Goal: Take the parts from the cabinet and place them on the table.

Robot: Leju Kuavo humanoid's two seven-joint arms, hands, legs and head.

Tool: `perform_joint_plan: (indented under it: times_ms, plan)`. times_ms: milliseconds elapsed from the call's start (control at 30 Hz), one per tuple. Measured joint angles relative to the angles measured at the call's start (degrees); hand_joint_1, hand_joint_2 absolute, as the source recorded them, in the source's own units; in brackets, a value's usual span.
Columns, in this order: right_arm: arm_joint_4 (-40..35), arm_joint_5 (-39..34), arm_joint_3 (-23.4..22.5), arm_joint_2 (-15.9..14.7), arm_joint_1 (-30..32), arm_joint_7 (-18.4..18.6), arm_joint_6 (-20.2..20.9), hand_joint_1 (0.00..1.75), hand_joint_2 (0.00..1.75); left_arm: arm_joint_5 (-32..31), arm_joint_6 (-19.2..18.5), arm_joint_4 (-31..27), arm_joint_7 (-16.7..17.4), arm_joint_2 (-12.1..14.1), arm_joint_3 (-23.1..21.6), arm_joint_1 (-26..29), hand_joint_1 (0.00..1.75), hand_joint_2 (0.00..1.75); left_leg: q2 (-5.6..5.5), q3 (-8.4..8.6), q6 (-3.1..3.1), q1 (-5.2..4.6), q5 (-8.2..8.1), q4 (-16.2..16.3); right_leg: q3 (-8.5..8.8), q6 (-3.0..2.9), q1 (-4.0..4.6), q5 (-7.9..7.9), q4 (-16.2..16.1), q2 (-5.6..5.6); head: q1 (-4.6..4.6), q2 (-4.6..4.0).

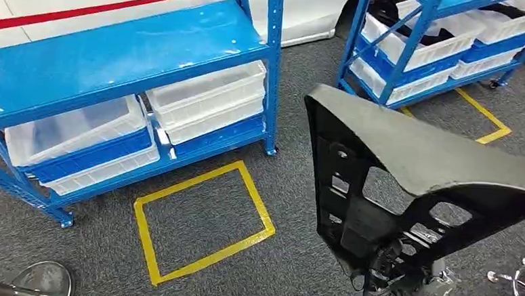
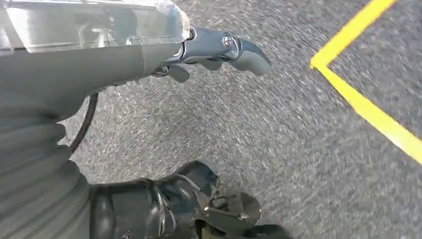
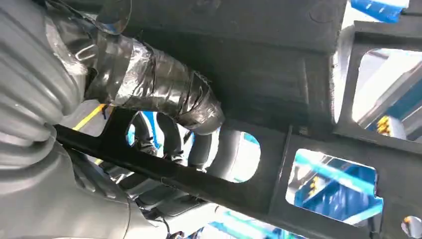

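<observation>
Fingers, right hand (image 1: pixel 393 263): you see them clamped on black part (image 1: pixel 414 169)
Fingers, left hand (image 2: pixel 199 55): apart, holding nothing
Rack (image 1: pixel 115 52): 10 o'clock

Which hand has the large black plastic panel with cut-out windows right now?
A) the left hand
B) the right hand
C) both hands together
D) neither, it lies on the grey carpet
B: the right hand has its fingers hooked through a cut-out of the large black plastic panel, while the left hand hangs over grey carpet holding nothing.

Black cut-out panel part (image 1: pixel 408 162), aloft, tilted.
</observation>
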Motion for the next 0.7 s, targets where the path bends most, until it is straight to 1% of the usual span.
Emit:
perform_joint_plan:
  times_ms: [33,67,100,133,167,200,233,267,300,333,367,400,433,467,500,533,567,600,633,667,700]
  plan:
    - [-0.02,0.04,-0.15,0.09,0.25,0.0,0.0,1.75,1.75,0.0,0.0,0.0,-0.02,0.0,0.02,0.13,0.0,1.75,-0.03,0.08,0.21,0.0,1.2,-0.43,0.03,-0.01,0.08,0.01,0.08,0.71,0.02,0.0]
    - [-0.09,0.13,-0.35,0.28,0.44,0.0,0.0,1.75,1.75,0.0,0.0,0.0,-0.13,0.0,0.07,0.15,0.0,1.75,-0.1,1.28,0.5,-0.04,3.46,-3.31,0.05,-0.01,0.17,0.0,0.21,1.48,0.0,0.0]
    - [-0.35,0.15,-0.48,0.55,0.64,0.0,0.02,1.75,1.75,0.07,0.0,0.0,-0.33,-0.02,0.15,0.12,0.0,1.75,-0.64,3.86,0.96,-0.12,6.77,-8.98,0.13,0.0,0.26,0.0,0.32,2.41,0.02,0.0]
    - [-0.7,0.24,-0.65,0.87,0.75,-0.02,0.0,1.75,1.75,0.11,0.0,0.0,-0.7,0.0,0.3,0.12,0.0,1.75,-2.22,6.12,1.51,-0.29,9.26,-14.13,0.15,0.01,0.31,0.0,0.39,3.07,0.02,0.0]
    - [-0.9,0.28,-0.83,1.18,0.8,-0.06,0.0,1.75,1.75,0.26,0.0,0.0,-0.81,0.02,0.57,0.22,0.0,1.75,-5.27,7.3,2.19,-0.22,9.13,-16.83,0.03,0.15,0.21,0.08,0.43,3.61,0.13,0.0]
    - [-0.98,0.28,-0.96,1.27,0.76,-0.07,0.0,1.75,1.75,0.26,0.04,0.0,-0.98,0.02,0.81,0.23,0.0,1.75,-5.31,7.62,2.19,-0.21,9.2,-18.07,-0.25,0.44,0.27,0.16,0.64,4.36,0.07,0.0]
    - [-0.98,0.31,-1.07,1.44,0.91,-0.09,0.0,1.75,1.75,0.26,0.07,0.0,-1.03,0.02,0.87,0.05,0.0,1.75,-4.79,7.76,2.09,-0.45,9.09,-17.92,-0.6,0.91,-0.09,0.43,0.56,4.77,-0.02,0.0]
    - [-0.98,0.46,-1.25,1.49,1.16,-0.09,0.0,1.75,1.75,0.26,0.13,0.0,-1.05,0.0,0.9,-0.13,0.0,1.75,-4.45,7.75,2.14,-0.55,9.12,-18.01,-0.76,1.31,-0.32,0.64,0.42,5.37,0.02,0.0]
    - [-1.11,0.7,-1.4,1.66,1.5,-0.09,0.0,1.75,1.75,0.26,0.15,0.0,-1.03,0.0,0.92,-0.13,0.0,1.75,-3.75,7.87,2.31,-0.59,9.42,-18.41,-0.79,1.78,-0.28,0.94,0.09,6.05,0.02,0.0]
    - [-1.38,0.98,-1.64,1.84,1.79,-0.11,0.0,1.75,1.75,0.32,0.15,0.0,-1.03,-0.15,0.94,-0.09,0.0,1.75,-2.87,8.25,2.55,0.43,10.14,-19.66,-0.76,2.09,0.06,0.89,0.31,6.23,0.05,0.0]
    - [-1.49,1.2,-2.06,1.92,2.09,-0.13,0.0,1.75,1.75,0.44,0.33,0.0,-1.01,-0.13,0.98,-0.14,0.0,1.75,-2.1,8.47,2.77,0.16,10.45,-20.11,-1.36,2.16,0.31,-0.28,1.49,3.0,0.04,0.0]
    - [-1.6,1.2,-2.41,2.03,2.03,-0.17,0.0,1.75,1.75,0.42,0.37,0.0,-1.01,-0.13,1.03,-0.11,0.0,1.75,-1.27,8.45,3.16,0.08,10.59,-20.24,-3.01,2.4,0.24,-2.77,4.87,0.71,0.39,0.0]
    - [-1.6,1.2,-2.73,2.05,2.07,-0.18,0.0,1.75,1.75,0.41,0.48,0.0,-0.92,-0.13,1.11,-0.02,0.0,1.75,-0.48,8.34,3.15,-0.02,10.58,-20.14,-4.91,2.61,0.1,-4.97,9.02,-0.36,0.46,0.0]
    - [-1.6,1.22,-3.01,2.05,2.29,-0.17,0.0,1.75,1.75,0.42,0.55,0.0,-0.72,-0.13,1.18,0.16,0.0,1.75,0.34,8.24,3.15,-0.09,10.51,-20.01,-6.75,2.8,-0.06,-6.71,13.09,-0.94,0.44,0.0]
    - [-1.6,1.27,-3.32,2.05,2.58,-0.17,0.02,1.75,1.75,0.44,0.61,0.0,-0.55,-0.13,1.22,0.26,0.0,1.75,1.19,8.14,3.14,-0.1,10.39,-19.84,-8.08,3.02,-0.28,-7.47,15.97,-1.2,0.46,0.0]
    - [-1.6,1.29,-3.69,2.05,2.81,-0.15,0.02,1.75,1.75,0.42,0.7,0.0,-0.46,-0.11,1.27,0.33,0.0,1.75,2.07,8.1,3.06,-0.1,10.24,-19.63,-8.06,3.22,-0.51,-6.74,16.17,-1.42,0.44,0.0]
    - [-1.6,1.33,-4.0,2.05,2.96,-0.15,0.0,1.75,1.75,0.42,0.7,0.0,-0.37,-0.13,1.27,0.29,0.0,1.75,2.75,8.08,2.87,-0.09,10.05,-19.41,-6.69,3.36,-0.68,-5.0,13.78,-1.67,0.46,0.0]
    - [-1.62,1.36,-4.28,2.1,3.12,-0.17,0.02,1.75,1.75,0.37,0.7,0.0,-0.24,-0.15,1.27,0.23,0.0,1.75,3.45,8.16,2.69,-0.08,9.76,-19.19,-3.83,3.42,-0.88,-2.44,8.79,-2.1,0.46,0.0]
    - [-1.75,1.4,-4.48,2.16,3.28,-0.17,0.02,1.75,1.75,0.37,0.7,0.0,-0.22,-0.17,1.27,0.2,0.0,1.75,3.98,8.27,2.38,-0.07,9.47,-18.92,-0.75,3.38,-0.92,-0.36,3.48,-3.31,0.46,0.0]
    - [-1.81,1.44,-4.66,2.21,3.28,-0.17,0.02,1.75,1.75,0.35,0.7,0.0,-0.2,-0.17,1.27,0.21,0.0,1.75,4.46,8.33,2.02,-0.14,9.22,-18.74,0.63,2.91,-0.53,-1.47,0.59,-5.44,0.44,0.0]
    - [-1.84,1.44,-4.72,2.21,3.35,-0.13,0.02,1.75,1.75,0.37,0.7,0.0,-0.15,-0.17,1.29,0.2,0.0,1.75,4.65,8.34,1.78,-0.51,9.07,-18.7,0.56,2.76,-0.23,-1.15,0.91,-5.36,0.46,0.0]
